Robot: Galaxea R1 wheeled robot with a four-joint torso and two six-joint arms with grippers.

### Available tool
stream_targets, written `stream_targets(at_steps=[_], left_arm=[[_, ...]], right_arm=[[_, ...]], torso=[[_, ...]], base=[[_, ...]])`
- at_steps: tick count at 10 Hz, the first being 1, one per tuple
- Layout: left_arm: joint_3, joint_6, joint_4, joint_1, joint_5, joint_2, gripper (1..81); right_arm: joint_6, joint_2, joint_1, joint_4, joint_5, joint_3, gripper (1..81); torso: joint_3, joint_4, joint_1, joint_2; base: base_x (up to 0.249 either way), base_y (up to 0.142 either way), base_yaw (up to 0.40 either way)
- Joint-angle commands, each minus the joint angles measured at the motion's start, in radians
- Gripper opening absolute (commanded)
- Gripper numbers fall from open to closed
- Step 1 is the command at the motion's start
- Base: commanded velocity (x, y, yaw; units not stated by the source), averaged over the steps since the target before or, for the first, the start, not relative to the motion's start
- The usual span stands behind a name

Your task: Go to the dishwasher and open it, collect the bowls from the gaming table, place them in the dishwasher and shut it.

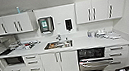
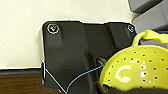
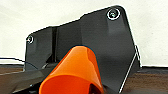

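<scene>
Left hand: one yellow bowl; right: one orange bowl

The dishwasher stands at five o'clock, under the worktop; the sink sits at centre, the wall cabinets at one o'clock.

The pale yellow-green perforated plastic bowl ran off the left wrist picture's edge, so part of its rim and body was lost, and what gripped it was hidden beneath it. The orange-red plastic bowl was likewise cut off at the right wrist picture's edge, its base covering the fingers. On the white kitchen counter, the clutter of small items was too blurred to identify.
</scene>
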Motion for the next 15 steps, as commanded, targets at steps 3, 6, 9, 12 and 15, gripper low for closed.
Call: stream_targets(at_steps=[3,6,9,12,15], left_arm=[[0.003,0.001,0.003,-0.043,0.028,-0.017,1.0],[0.003,-0.001,0.008,-0.043,0.028,-0.012,1.0],[0.003,-0.001,0.008,-0.04,0.028,-0.012,1.0],[0.003,-0.001,0.008,-0.043,0.03,-0.012,1.0],[0.004,0.001,0.006,-0.043,0.03,-0.012,1.0]], right_arm=[[-0.003,-0.007,0.053,-0.005,-0.031,0.001,1.0],[-0.003,-0.007,0.055,-0.003,-0.031,-0.001,1.0],[-0.003,-0.004,0.056,-0.003,-0.031,0.001,1.0],[-0.003,-0.005,0.055,-0.003,-0.031,-0.001,1.0],[-0.003,-0.005,0.056,-0.003,-0.031,-0.001,1.0]], torso=[[0.0,0.0,0.0,0.0],[0.0,0.0,0.0,0.0],[0.0,0.0,0.0,0.0],[0.0,0.0,0.0,0.0],[0.0,0.0,-0.001,0.0]], base=[[0.143,0.0,0.0],[0.143,0.0,0.0],[0.143,0.0,0.0],[0.143,0.0,0.0],[0.143,-0.068,0.0]])
